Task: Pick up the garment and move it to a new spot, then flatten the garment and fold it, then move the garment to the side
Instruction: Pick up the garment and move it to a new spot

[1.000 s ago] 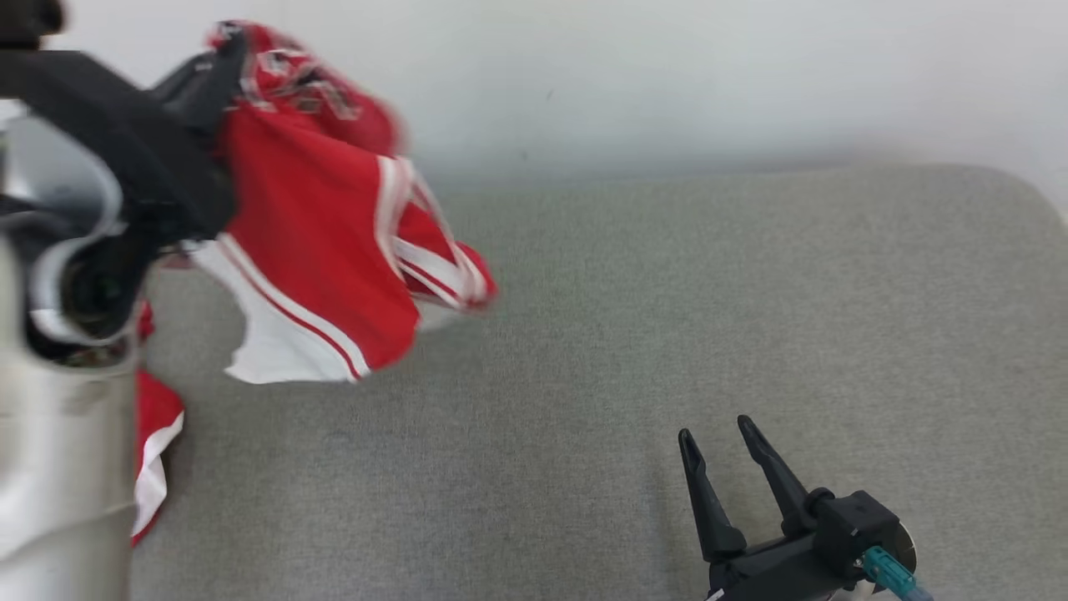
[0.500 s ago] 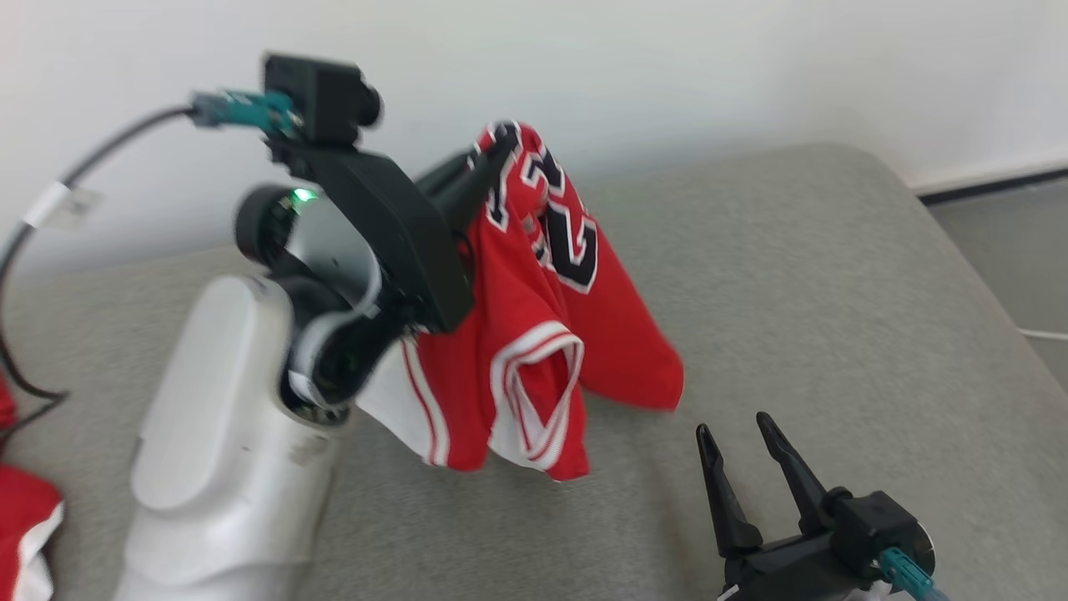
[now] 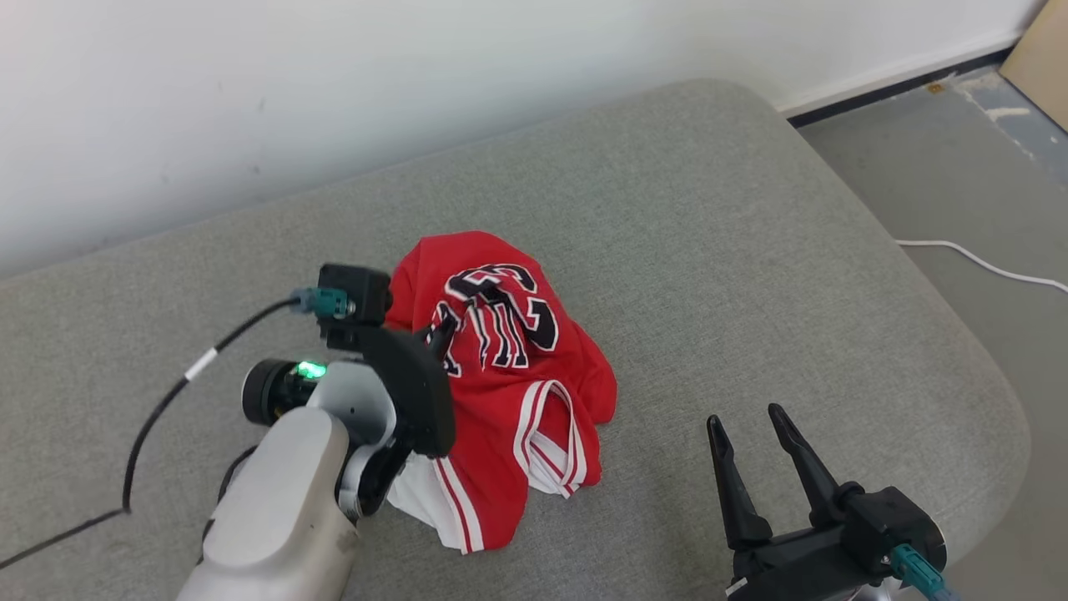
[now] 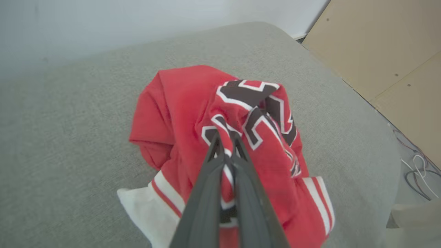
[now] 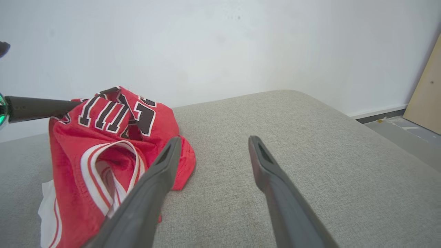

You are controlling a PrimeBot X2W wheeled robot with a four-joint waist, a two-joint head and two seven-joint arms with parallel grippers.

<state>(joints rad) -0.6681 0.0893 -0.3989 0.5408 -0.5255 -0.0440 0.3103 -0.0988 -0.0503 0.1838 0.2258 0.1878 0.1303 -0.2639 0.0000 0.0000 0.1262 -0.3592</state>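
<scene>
The garment [image 3: 509,359] is a red jersey with black-and-white lettering and white trim, bunched on the grey cushion [image 3: 734,250]. Its lower folds rest on the fabric while the top is pinched up. My left gripper [image 3: 440,332] is shut on a fold near the lettering; the left wrist view shows the garment [image 4: 193,103] with cloth squeezed between the closed fingers of the left gripper [image 4: 224,137]. My right gripper [image 3: 745,417] hovers open at the lower right, apart from the jersey. In the right wrist view the garment [image 5: 103,137] lies left of the right gripper [image 5: 213,139].
A white wall runs behind the cushion. Grey floor [image 3: 959,167] with a white cable [image 3: 976,263] lies to the right, past the cushion's rounded edge. A tan board [image 4: 379,44] stands at the far right. My black cable [image 3: 158,409] trails over the cushion at left.
The head camera has swung right, shifting the whole picture. My left gripper has carried the jersey down from the air, and its lower folds now lie on the cushion. The right gripper stays open.
</scene>
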